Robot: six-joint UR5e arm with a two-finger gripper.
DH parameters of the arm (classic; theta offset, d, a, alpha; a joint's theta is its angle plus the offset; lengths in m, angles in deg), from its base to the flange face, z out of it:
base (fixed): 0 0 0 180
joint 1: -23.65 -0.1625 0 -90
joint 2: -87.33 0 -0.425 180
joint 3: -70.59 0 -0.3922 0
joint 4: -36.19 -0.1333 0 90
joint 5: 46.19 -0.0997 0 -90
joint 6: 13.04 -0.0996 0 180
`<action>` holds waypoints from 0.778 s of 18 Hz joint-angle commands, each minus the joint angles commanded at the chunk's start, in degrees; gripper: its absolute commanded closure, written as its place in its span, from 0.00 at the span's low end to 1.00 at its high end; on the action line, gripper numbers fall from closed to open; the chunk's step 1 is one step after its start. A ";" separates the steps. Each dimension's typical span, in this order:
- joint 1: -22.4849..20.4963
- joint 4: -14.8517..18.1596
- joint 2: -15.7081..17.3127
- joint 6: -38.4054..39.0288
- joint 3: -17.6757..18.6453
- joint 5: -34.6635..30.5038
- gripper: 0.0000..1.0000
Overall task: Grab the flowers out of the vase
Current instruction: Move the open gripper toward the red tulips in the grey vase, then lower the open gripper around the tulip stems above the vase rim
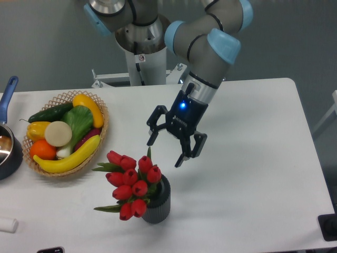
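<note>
The flowers (130, 182), a bunch of red tulip buds with green leaves, stand in the vase (159, 203), a small dark grey ribbed cylinder near the table's front. My gripper (165, 151) hangs open just above and to the right of the bunch. Its two dark fingers are spread wide, with nothing between them. It does not touch the flowers.
A wicker basket (102, 132) with fruit and vegetables sits at the left. A dark pot with a blue handle (7, 92) is at the far left edge. A small white object (7, 225) lies at the front left corner.
</note>
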 joint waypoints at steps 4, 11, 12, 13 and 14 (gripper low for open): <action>1.14 0.00 -2.20 0.09 -2.20 0.00 0.00; 2.28 0.00 -4.04 0.00 -4.30 0.35 0.00; 2.46 0.00 -4.48 0.00 -4.75 0.35 0.00; 2.55 0.00 -4.75 0.00 -5.19 0.35 0.00; 2.64 -0.09 -5.18 0.00 -5.36 0.35 0.00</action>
